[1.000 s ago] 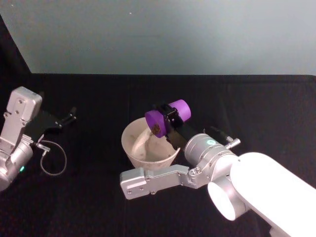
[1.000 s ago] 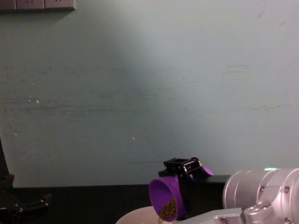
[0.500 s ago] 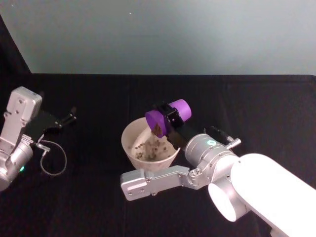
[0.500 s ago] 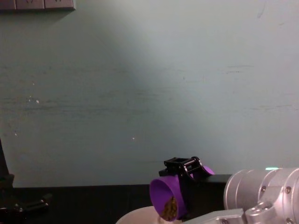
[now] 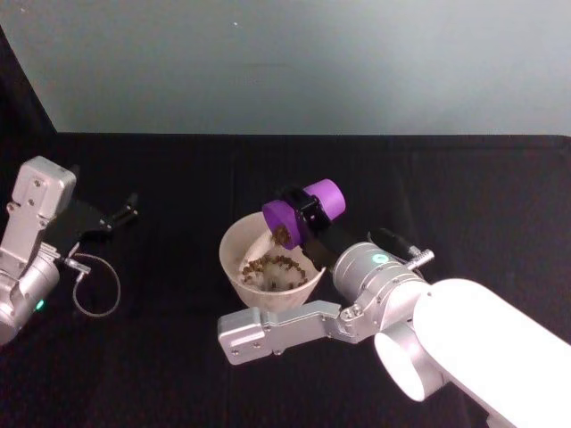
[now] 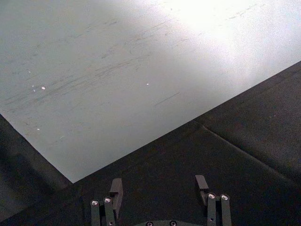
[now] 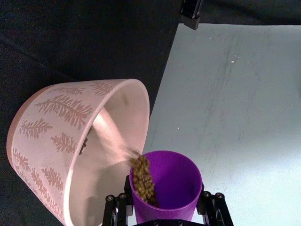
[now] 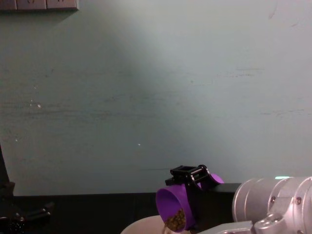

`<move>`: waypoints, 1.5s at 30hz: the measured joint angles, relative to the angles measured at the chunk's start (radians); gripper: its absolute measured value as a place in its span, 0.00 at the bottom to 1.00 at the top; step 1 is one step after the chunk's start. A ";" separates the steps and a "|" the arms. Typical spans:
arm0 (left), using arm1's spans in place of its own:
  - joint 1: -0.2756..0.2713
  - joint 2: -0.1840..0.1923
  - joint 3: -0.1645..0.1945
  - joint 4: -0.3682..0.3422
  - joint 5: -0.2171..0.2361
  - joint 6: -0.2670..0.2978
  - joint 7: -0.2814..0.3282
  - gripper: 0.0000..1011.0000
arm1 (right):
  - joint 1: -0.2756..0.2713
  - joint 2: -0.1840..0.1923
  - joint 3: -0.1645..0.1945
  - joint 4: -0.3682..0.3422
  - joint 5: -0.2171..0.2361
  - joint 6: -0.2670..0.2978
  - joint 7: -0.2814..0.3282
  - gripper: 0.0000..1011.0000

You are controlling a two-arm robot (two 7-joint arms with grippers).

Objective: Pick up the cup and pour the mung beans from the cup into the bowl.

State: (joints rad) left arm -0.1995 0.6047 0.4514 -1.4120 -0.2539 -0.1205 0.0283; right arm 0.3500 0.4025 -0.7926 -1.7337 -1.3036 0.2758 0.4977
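My right gripper (image 5: 303,214) is shut on the purple cup (image 5: 308,209), holding it tipped on its side over the far right rim of the bowl (image 5: 225,259). Mung beans (image 5: 284,235) slide out of the cup's mouth, and a heap of them (image 5: 268,264) lies inside the bowl. In the right wrist view the cup (image 7: 169,181) sits between the fingers (image 7: 115,207), with beans (image 7: 142,181) spilling toward the bowl's tree-patterned wall (image 7: 51,127). The chest view shows the tilted cup (image 8: 174,212) above the bowl's rim (image 8: 141,228). My left gripper (image 5: 120,214) is parked open at the table's left.
A grey cable loop (image 5: 94,290) lies by the left arm. My right arm's silver link (image 5: 277,330) runs across the table just in front of the bowl. A pale wall (image 5: 294,62) closes off the back of the black table (image 5: 464,196).
More beans have run from the cup into the bowl, and the heap there has grown. The cup holds fewer beans. The left arm has stayed still.
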 joint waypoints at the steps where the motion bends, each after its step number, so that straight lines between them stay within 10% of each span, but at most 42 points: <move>1: 0.000 0.000 0.000 0.000 0.000 0.000 0.000 0.99 | 0.000 0.000 -0.001 0.000 -0.003 0.000 0.001 0.72; 45: 0.000 0.000 0.000 0.000 0.000 0.000 0.000 0.99 | 0.012 0.008 -0.017 -0.005 -0.034 -0.004 0.016 0.72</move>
State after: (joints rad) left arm -0.1995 0.6047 0.4514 -1.4120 -0.2539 -0.1205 0.0283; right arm 0.3619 0.4104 -0.8099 -1.7387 -1.3376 0.2718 0.5138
